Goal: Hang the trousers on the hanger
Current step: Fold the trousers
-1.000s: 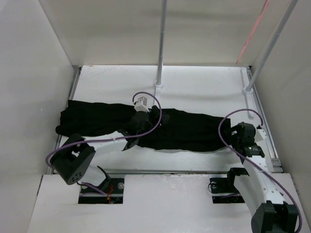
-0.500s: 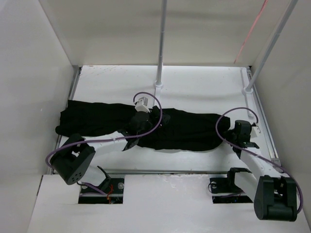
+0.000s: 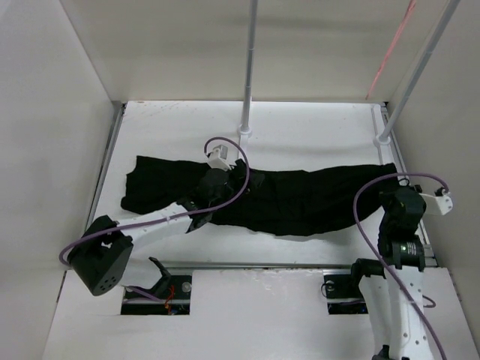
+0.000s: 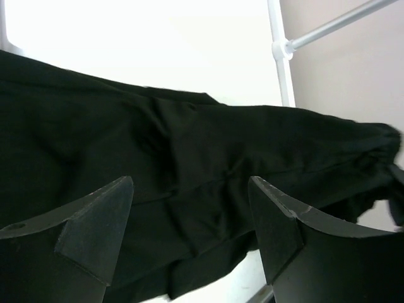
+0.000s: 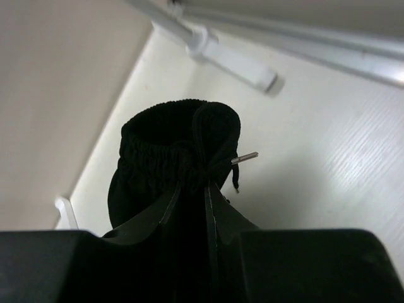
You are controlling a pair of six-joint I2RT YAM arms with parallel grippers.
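Observation:
The black trousers lie stretched left to right across the white table. My right gripper is at their right end, lifted slightly. In the right wrist view it is shut on the gathered elastic waistband, with a drawstring tip sticking out. My left gripper hovers over the middle of the trousers. Its jaws stand open with only cloth below them. A thin pink-orange rod, the only part of the hanger that shows, slants at the back right.
Two white upright poles stand at the back, one in the middle and one at the right. Side walls close in on both sides. Purple cables loop off both arms. A metal rail runs along the table's near edge.
My right gripper has shut on the waistband and pulled it right and back. The whole garment slid right, its left end leaving the left wall. The left gripper shifted slightly and stayed open.

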